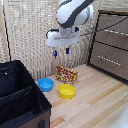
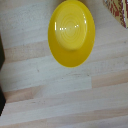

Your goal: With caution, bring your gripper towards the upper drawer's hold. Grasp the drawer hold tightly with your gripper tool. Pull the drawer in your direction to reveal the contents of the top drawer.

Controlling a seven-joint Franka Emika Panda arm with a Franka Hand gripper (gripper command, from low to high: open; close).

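My gripper (image 1: 61, 51) hangs from the white arm in mid-air, well above the floor, its blue-tipped fingers wide apart and empty. The brown dresser stands at the exterior view's right. Its top drawer (image 1: 114, 25) is shut, with the thin silver drawer hold (image 1: 116, 32) running across it. A lower drawer front (image 1: 110, 57) has a matching silver bar. The gripper is far to the left of the dresser, above the bowls. The wrist view shows no fingers, but the yellow bowl (image 2: 71, 33) and a corner of the red patterned box on the wooden floor.
A yellow bowl (image 1: 67, 91), a blue bowl (image 1: 46, 84) and a red patterned box (image 1: 66, 74) sit on the wooden floor below the gripper. A large black case (image 1: 20, 100) fills the exterior view's lower left. A pale curtain hangs behind.
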